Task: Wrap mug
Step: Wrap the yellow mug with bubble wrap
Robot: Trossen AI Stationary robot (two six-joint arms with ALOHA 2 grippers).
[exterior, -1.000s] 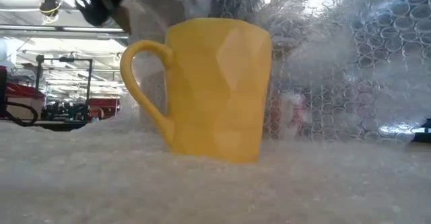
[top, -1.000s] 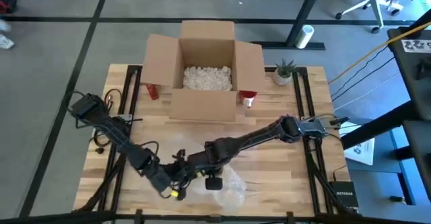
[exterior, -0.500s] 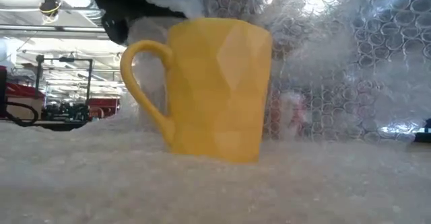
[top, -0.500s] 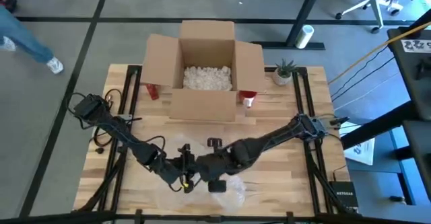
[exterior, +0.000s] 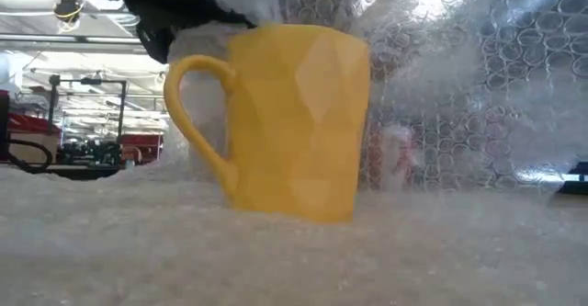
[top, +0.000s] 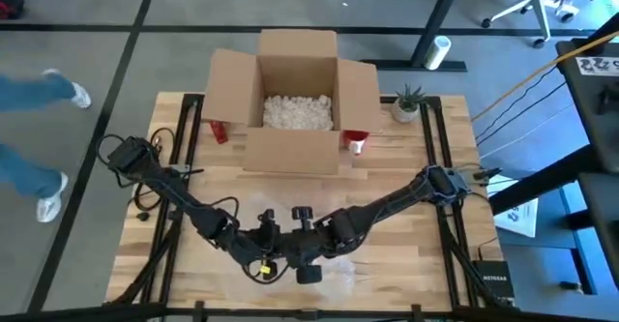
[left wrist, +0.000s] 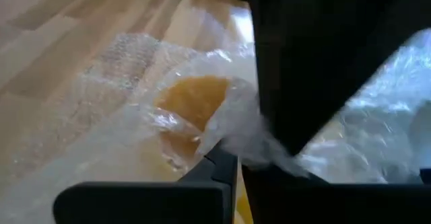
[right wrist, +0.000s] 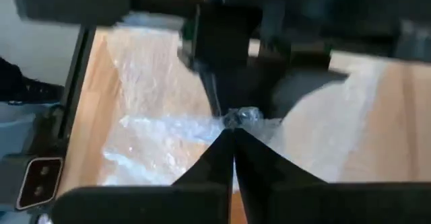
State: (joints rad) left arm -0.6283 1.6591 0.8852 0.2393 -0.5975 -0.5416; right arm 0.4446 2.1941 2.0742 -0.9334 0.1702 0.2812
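A yellow faceted mug (exterior: 294,122) stands upright on a sheet of clear bubble wrap (exterior: 459,113), its handle (exterior: 188,113) toward the low view's left. The wrap rises behind the mug and over its rim. From above, both arms cover the mug near the table's front middle. My left gripper (top: 274,256) and my right gripper (top: 292,254) meet tip to tip there, each shut on the wrap (top: 334,269). Through the wrap, the left wrist view shows the mug (left wrist: 192,109). My left gripper pinches a gathered bunch of bubble wrap (left wrist: 232,140) between its two fingers, above the mug. The wrap drapes from the hold down over the mug's rim. My right arm hides what lies beyond the fingertips. My right gripper pinches a crumpled knot of bubble wrap (right wrist: 241,116) between its fingertips, facing my left gripper. The sheet spreads away slack from the hold on both sides, down to the table.
An open cardboard box (top: 295,100) holding white packing peanuts stands at the table's far middle, with small red things (top: 218,131) (top: 356,140) at its corners. A potted plant (top: 408,102) sits far right. A person's legs (top: 29,158) pass on the floor left of the table.
My left gripper has gone toward the table's right until it meets my right gripper above the mug. In the low view a dark gripper has come in over the mug's rim from the left, and the wrap now lies over that rim. The mug has stayed put.
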